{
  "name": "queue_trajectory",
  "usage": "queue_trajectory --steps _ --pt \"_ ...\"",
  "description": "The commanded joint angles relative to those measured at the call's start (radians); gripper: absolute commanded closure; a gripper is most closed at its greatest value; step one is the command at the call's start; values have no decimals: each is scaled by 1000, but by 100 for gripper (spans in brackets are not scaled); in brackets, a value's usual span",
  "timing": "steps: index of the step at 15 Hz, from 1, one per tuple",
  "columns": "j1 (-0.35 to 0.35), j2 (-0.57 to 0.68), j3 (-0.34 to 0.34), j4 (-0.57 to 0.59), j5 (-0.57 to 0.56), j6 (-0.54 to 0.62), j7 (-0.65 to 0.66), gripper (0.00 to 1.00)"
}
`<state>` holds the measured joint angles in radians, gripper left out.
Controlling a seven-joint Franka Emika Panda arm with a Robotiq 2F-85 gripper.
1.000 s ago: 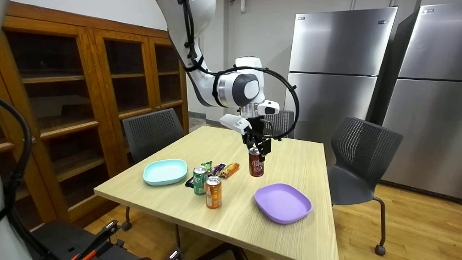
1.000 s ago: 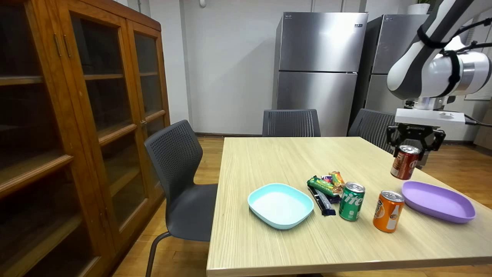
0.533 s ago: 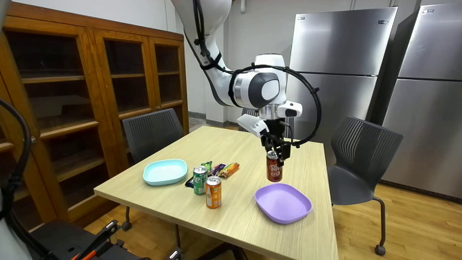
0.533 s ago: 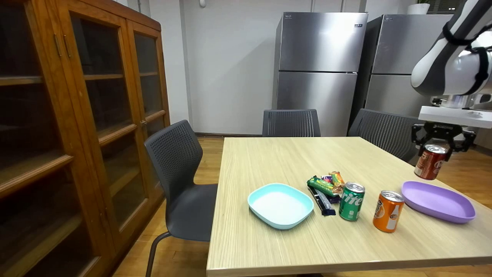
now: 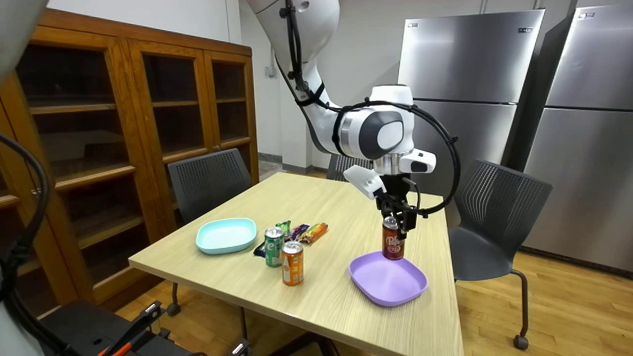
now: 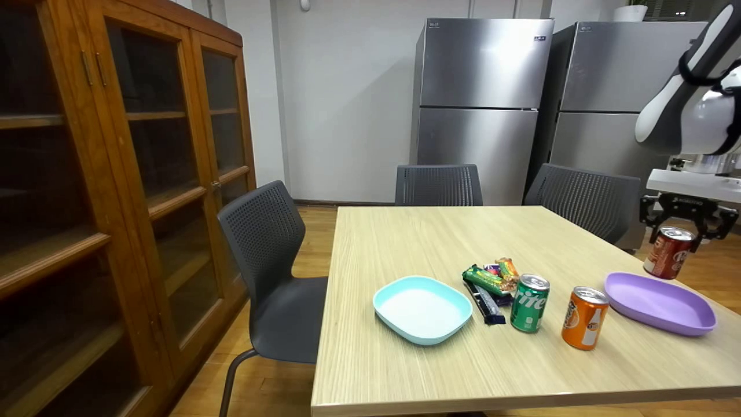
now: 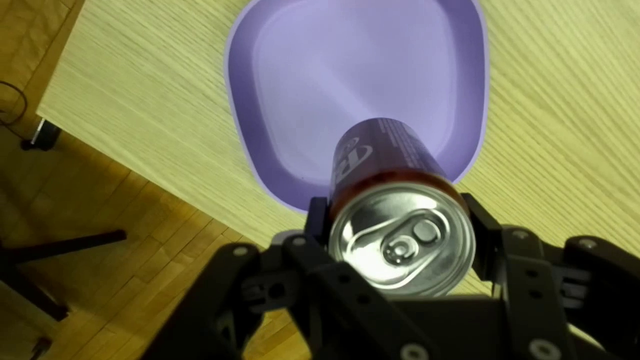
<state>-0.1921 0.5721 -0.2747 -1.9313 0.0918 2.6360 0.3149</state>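
Note:
A dark red soda can with white lettering hangs roughly upright in my gripper, which is shut on it near the silver lid. Black fingers press the can from either side in the wrist view. Just below is a purple plate with nothing on it. In both exterior views the can's base is at the plate's far rim; whether they touch I cannot tell. An orange can and a green can stand upright on the table, apart from the gripper.
Several wrapped snack bars lie in a pile beside the green can. A light teal plate sits farther off on the table. Dark chairs surround the table, whose edge runs close to the purple plate. A black cable loops out from the arm.
Carrying the red can, my gripper has moved rightward in both exterior views to the purple plate and, over the last half second, lower. The plates, the other cans and the snacks have stayed put.

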Motion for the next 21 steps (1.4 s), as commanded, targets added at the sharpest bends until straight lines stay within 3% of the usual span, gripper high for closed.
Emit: queue_trajectory --steps 1,11,21 --pt "-15 71 -1 105 18 -59 32 61" --pt "-29 197 -21 239 18 -128 78 61" --pt "-38 248 -29 301 15 -176 91 61"
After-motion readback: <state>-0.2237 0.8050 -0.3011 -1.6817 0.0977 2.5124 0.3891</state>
